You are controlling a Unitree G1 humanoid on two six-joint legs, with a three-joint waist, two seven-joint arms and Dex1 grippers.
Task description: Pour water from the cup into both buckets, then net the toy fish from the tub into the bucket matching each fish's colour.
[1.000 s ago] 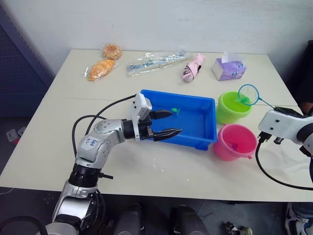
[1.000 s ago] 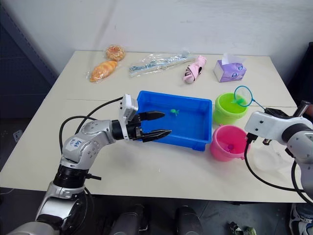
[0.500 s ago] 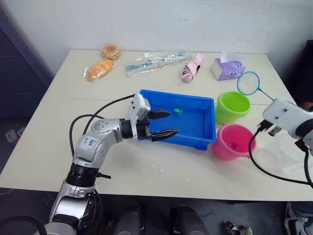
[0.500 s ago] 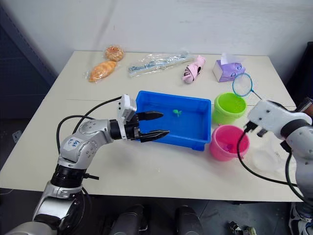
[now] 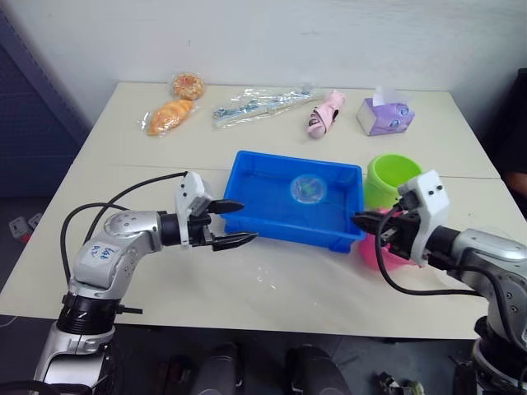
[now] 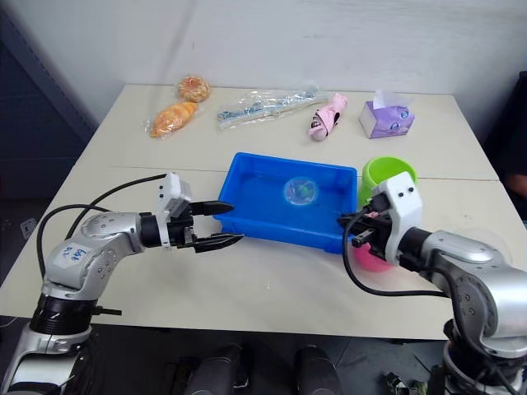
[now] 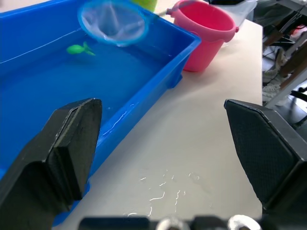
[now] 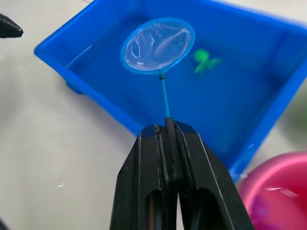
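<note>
The blue tub (image 5: 249, 164) holds water and one green toy fish (image 8: 205, 58). My right gripper (image 8: 165, 128) is shut on the thin handle of the net. The net's light blue hoop (image 5: 308, 188) hovers over the tub's far middle, right beside that fish. This gripper (image 5: 363, 220) sits at the tub's right end, in front of the pink bucket (image 5: 390, 257). The lime green bucket (image 5: 394, 175) stands just behind. My left gripper (image 5: 244, 222) is open and empty, just off the tub's left front corner. The cup is partly hidden behind my right arm.
Along the table's far edge lie two wrapped pastries (image 5: 169, 117), a clear plastic bag (image 5: 263, 103), a pink plush toy (image 5: 324, 113) and a purple tissue pack (image 5: 384, 115). Water drops (image 7: 163, 189) speckle the table in front of the tub.
My right arm has swung the net from above the green bucket to above the tub beside the green fish. The left gripper has drawn back leftward off the tub's edge.
</note>
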